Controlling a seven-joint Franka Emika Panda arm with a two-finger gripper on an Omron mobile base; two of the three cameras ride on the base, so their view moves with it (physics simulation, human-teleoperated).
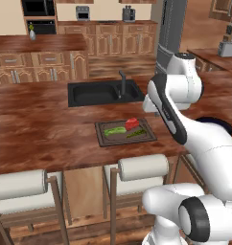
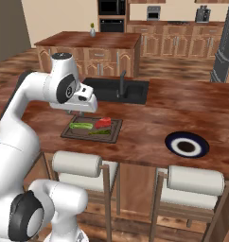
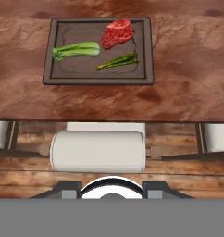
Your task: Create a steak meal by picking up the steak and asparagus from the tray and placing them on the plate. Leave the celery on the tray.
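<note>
Brown wood covers a long kitchen counter (image 1: 41, 134), and a flat dark brown tray (image 3: 146, 55) lies on it, set back a little from the near edge. Three pieces of food rest on the tray, all apart from one another. A red steak (image 3: 117, 33) sits toward the far right corner. A thick, pale green celery stick (image 3: 77, 50) lies along the left half. A thin dark green asparagus stalk (image 3: 117, 61) lies just in front of the steak, angled slightly.

A round plate (image 2: 187, 144) with a dark rim, white ring and dark centre sits on the same counter, well apart from the tray, off to the robot's right. Nothing is on the plate.

A black sink (image 1: 104, 92) with a dark tap (image 1: 122, 82) is sunk into the counter beyond the tray. White padded stools (image 3: 98, 151) stand under the counter's near edge.

The white robot arm (image 1: 178, 103) reaches up and bends over the counter, its hand held high above the near edge, looking down at the tray. The gripper (image 3: 112, 187) holds nothing; its jaws stand wide apart.
</note>
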